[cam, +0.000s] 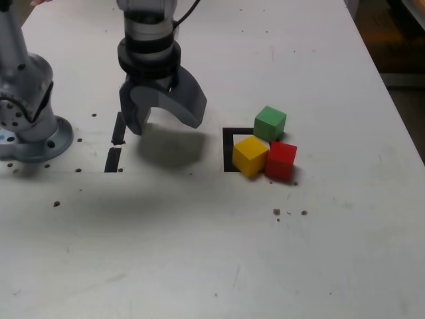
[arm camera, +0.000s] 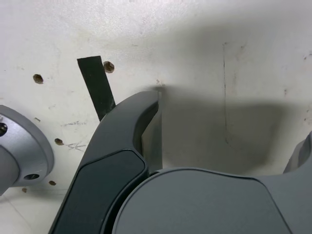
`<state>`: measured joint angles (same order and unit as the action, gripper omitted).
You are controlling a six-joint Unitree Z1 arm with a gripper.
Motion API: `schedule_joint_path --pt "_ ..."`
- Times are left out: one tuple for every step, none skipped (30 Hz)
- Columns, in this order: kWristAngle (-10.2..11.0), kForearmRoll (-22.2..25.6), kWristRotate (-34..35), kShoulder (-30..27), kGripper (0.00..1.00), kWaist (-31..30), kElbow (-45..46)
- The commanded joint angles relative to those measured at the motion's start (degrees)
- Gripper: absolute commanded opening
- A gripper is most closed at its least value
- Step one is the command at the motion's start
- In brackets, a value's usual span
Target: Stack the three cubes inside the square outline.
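Gripper [cam: 163,119]: jaws gaping wide, holding nothing. Yellow cube [cam: 250,155], green cube [cam: 269,123], red cube [cam: 281,161] clustering at square outline [cam: 230,149], lying toward exterior view's right of jaws.

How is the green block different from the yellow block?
The green block is green; the yellow block is yellow. In the exterior view the green block sits farther back, while the yellow block is nearer the camera. The yellow block touches the red block; whether the green block touches either neighbour is unclear. Both look the same size and rest on the table, at the black square outline.
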<state>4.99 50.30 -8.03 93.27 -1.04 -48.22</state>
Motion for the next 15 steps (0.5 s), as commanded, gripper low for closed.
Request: schedule_joint_path --pt "0.6 1.56 -0.1 0.22 0.99 -0.01 -2.11" --pt "0.91 2.44 -0.23 0.51 0.99 -0.01 -3.21" --pt "1.24 3.42 -0.43 0.83 0.99 -0.01 -4.42" --pt "1.54 4.47 -0.7 1.18 0.99 -0.01 -5.77" --pt "1.85 5.56 -1.07 1.57 0.99 -0.01 -7.25" --pt "2.12 6.7 -1.51 2.01 0.99 -0.01 -8.87" --pt "2.36 7.87 -2.02 2.48 0.99 -0.01 -10.57" --pt "2.53 9.02 -2.55 2.98 0.99 -0.01 -12.32" --pt "2.65 10.14 -3.09 3.56 0.99 -0.01 -14.12" --pt "2.7 11.23 -3.66 4.21 0.99 -0.01 -15.96" --pt "2.69 12.27 -4.21 4.91 0.99 -0.01 -17.79" --pt "2.64 13.28 -4.68 5.66 0.99 -0.01 -19.55" --pt "2.55 14.2 -5.06 6.43 0.99 -0.01 -21.21" --pt "2.44 15.03 -5.37 7.22 0.99 -0.01 -22.7" --pt "2.3 15.77 -5.62 8.01 0.99 0.01 -24.03"
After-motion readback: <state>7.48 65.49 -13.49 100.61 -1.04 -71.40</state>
